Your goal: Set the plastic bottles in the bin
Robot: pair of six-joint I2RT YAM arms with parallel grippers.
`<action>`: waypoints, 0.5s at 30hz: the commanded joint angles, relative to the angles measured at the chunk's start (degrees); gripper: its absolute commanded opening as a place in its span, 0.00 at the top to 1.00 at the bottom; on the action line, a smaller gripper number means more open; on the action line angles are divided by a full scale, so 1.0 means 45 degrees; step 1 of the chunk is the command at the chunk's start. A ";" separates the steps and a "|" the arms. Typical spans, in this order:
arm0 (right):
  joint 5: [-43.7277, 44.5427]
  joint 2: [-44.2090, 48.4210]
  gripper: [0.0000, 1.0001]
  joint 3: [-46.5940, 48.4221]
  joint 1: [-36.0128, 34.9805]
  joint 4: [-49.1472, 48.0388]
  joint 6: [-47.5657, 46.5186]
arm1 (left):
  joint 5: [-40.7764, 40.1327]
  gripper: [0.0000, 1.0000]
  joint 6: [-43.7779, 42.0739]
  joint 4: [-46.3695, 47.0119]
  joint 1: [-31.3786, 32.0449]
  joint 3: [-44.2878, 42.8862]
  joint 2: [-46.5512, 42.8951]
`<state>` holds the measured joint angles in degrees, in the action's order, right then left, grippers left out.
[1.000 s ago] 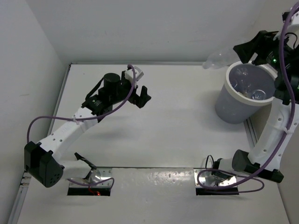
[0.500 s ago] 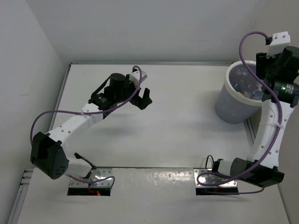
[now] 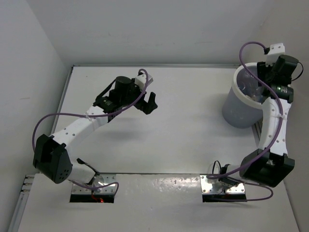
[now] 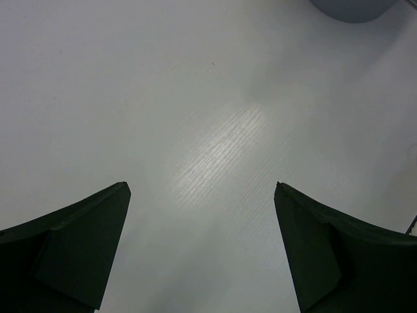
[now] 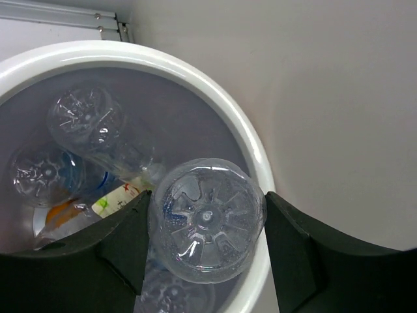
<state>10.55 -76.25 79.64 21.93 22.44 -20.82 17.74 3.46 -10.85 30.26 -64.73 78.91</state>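
Note:
My right gripper is shut on a clear plastic bottle, whose ribbed base faces the camera. It holds the bottle over the right part of the bin, a grey bucket with a thick white rim. Inside the bin lie more clear bottles, one with a blue label, and something orange. In the top view the right gripper hangs over the bin at the back right. My left gripper is open and empty above the bare table.
The bin's grey wall shows at the top right edge of the left wrist view. The back wall stands close behind the bin. A metal rail runs along the table's far edge.
My right arm has swung the clear bottle from beside the bin's left rim to over the bin's opening. My left arm has shifted slightly, gripper still open.

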 commanded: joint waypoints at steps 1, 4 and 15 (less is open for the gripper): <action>-0.0037 -0.0496 0.59 0.0545 -0.0089 -0.0496 0.0602 | 0.0062 0.00 0.0031 0.0302 -0.0123 -0.0166 0.0042; -0.0546 -0.0654 0.31 0.0701 -0.0244 -0.0163 0.1071 | -0.0248 0.00 0.0205 0.0185 -0.0239 -0.0166 0.0159; -0.2282 0.0008 0.00 0.5170 -0.1338 0.2394 0.3004 | -0.2883 0.00 0.1379 -0.2859 -0.0904 -0.2312 0.0646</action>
<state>4.29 -79.90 96.49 17.02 31.07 -11.29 9.93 8.12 -18.79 27.51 -69.36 80.90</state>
